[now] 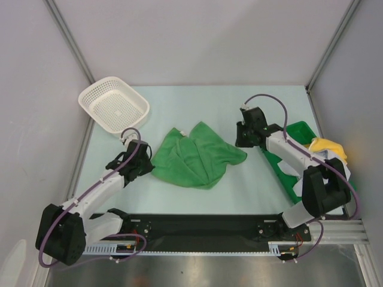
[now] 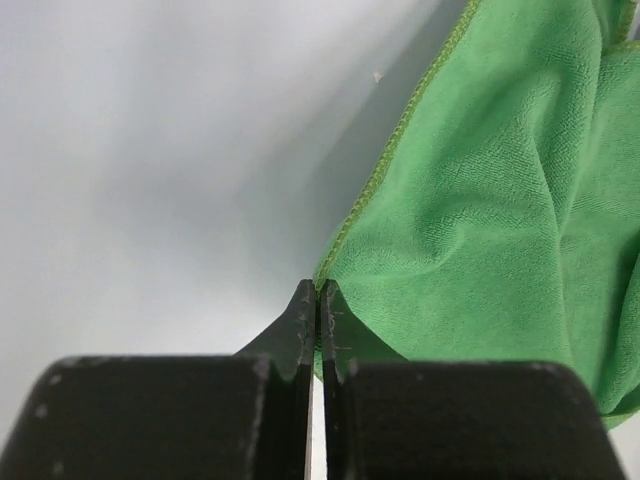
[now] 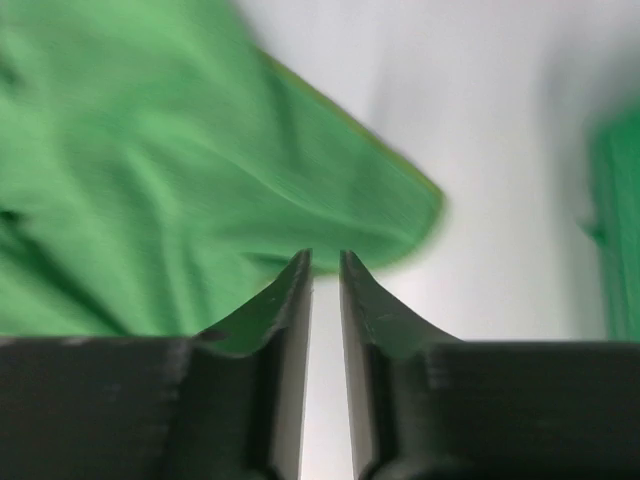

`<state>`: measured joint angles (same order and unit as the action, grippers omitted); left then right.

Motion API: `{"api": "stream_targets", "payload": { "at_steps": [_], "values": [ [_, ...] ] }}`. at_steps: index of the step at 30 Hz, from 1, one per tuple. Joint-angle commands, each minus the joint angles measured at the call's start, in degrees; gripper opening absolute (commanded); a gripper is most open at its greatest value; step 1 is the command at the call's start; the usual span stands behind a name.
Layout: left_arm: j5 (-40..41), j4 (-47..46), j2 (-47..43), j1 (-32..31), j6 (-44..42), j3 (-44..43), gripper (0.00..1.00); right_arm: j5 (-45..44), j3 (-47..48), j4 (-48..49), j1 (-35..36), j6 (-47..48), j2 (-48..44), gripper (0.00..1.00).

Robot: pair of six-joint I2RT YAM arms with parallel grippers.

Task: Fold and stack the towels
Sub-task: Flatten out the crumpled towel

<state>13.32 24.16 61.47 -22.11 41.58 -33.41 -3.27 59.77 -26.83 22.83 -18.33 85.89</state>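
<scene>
A crumpled green towel point(image 1: 197, 156) lies spread on the middle of the table. My left gripper point(image 1: 145, 166) is at its left edge. In the left wrist view the left gripper point(image 2: 318, 288) is shut on the hem of the green towel point(image 2: 480, 200). My right gripper point(image 1: 241, 140) hovers over the towel's right corner. In the right wrist view the right gripper point(image 3: 325, 255) has its jaws a narrow gap apart with nothing between them. The green towel point(image 3: 150, 180) lies just beyond its tips. That view is blurred.
A white mesh basket point(image 1: 143, 109) stands at the back left. A green bin of towels sits at the right edge beside the right arm, with a pale towel and a yellow towel point(image 1: 327, 146) showing. The enclosure walls rise on both sides.
</scene>
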Motion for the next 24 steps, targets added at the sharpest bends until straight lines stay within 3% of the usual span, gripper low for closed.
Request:
{"api": "stream_targets", "payload": {
  "at_steps": [1, 9, 16, 24],
  "values": [
    [0.8, 0.8, 0.5, -0.3, 1.0, -0.8, 0.00, 14.4, 9.5, 7.6, 1.9, 6.4, 5.5, 0.30],
    [-1.4, -2.6, 2.0, -0.3, 1.7, 1.4, 0.00, 29.3, 39.1, 8.8, 7.9, 14.5, 30.3, 0.39],
    [-5.7, -9.3, 1.5, -0.2, 2.4, 4.7, 0.00, 40.1, 59.4, 8.5, 8.5, 13.0, 49.7, 0.41],
    [-7.7, -11.1, 3.9, -0.1, 1.7, 4.6, 0.00, 46.4, 61.3, 13.5, 10.8, 13.1, 57.6, 0.45]
  ]
}}
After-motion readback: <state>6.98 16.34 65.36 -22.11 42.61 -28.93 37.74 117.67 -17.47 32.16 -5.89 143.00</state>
